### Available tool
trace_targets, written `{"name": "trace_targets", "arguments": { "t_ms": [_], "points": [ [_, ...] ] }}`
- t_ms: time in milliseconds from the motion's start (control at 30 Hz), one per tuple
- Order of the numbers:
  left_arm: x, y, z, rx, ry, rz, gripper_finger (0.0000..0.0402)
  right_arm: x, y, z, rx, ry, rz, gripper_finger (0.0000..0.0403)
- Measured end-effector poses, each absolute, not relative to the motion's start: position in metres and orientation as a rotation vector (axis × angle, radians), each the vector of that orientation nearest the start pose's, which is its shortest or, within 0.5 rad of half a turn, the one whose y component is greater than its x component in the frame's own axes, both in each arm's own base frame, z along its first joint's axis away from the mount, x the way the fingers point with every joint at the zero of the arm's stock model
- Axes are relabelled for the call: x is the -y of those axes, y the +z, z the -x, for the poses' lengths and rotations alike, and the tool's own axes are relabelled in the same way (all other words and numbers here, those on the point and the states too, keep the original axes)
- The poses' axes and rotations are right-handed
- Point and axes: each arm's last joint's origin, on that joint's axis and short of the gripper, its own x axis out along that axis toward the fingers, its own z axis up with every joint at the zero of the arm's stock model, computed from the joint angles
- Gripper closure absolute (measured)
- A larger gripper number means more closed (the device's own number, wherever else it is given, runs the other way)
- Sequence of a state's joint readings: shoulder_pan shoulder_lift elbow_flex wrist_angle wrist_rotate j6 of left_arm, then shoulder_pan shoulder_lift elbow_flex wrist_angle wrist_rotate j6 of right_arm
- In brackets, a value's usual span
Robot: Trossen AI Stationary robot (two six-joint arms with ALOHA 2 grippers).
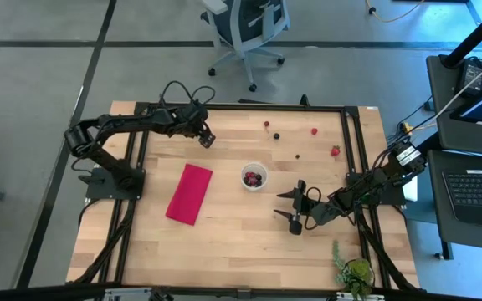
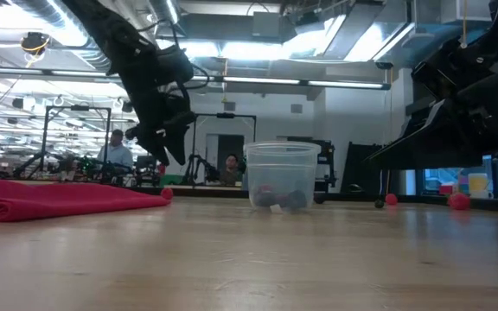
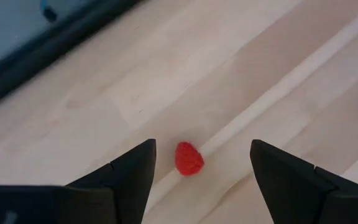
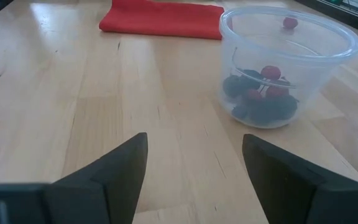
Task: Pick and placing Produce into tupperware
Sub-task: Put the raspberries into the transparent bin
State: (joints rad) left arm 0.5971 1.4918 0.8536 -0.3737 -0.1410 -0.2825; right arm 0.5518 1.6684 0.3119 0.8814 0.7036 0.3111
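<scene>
I see the cup [image 1: 254,177] at table centre, dark cherries [image 4: 261,99] inside. At its ten o'clock my left gripper [image 1: 208,139] hangs partly open, empty, above a red berry [image 3: 189,158]. My right gripper [image 1: 296,209], four o'clock, lies low, parted, empty.

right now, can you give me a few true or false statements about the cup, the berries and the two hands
1. The cup already holds some dark and red fruit. True.
2. The left hand is shut on a berry. False: it is open, and a red berry lies on the table between its fingers.
3. The magenta cloth is draped over the cup. False: it lies flat on the table, beside the cup and apart from it.
4. The right hand is open, facing the cup, and holds nothing. True.
5. Loose berries lie on the table away from the cup. True.
</scene>
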Motion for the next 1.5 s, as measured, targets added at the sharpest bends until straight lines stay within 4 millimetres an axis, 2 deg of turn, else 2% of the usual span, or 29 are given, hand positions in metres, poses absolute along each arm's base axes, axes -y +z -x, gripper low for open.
{"name": "trace_targets", "arguments": {
  "t_ms": [333, 533, 767, 1033, 1500],
  "points": [
    [-0.171, 0.147, -0.241, -1.024, 0.833, 0.526, 0.0151, -0.108, 0.099, -0.211, -0.355, -0.207, -0.03, 0.0139],
    [-0.173, 0.136, -0.244, -1.044, 0.852, 0.519, 0.0151, -0.108, 0.099, -0.211, -0.355, -0.206, -0.03, 0.0139],
    [-0.174, 0.135, -0.243, -1.054, 0.896, 0.491, 0.0156, -0.108, 0.099, -0.211, -0.356, -0.206, -0.028, 0.0139],
    [-0.173, 0.134, -0.244, -1.051, 0.852, 0.527, 0.0199, -0.108, 0.099, -0.211, -0.356, -0.206, -0.028, 0.0139],
    [-0.174, 0.134, -0.243, -1.055, 0.867, 0.517, 0.0244, -0.108, 0.099, -0.211, -0.356, -0.206, -0.029, 0.0139]
  ]
}}
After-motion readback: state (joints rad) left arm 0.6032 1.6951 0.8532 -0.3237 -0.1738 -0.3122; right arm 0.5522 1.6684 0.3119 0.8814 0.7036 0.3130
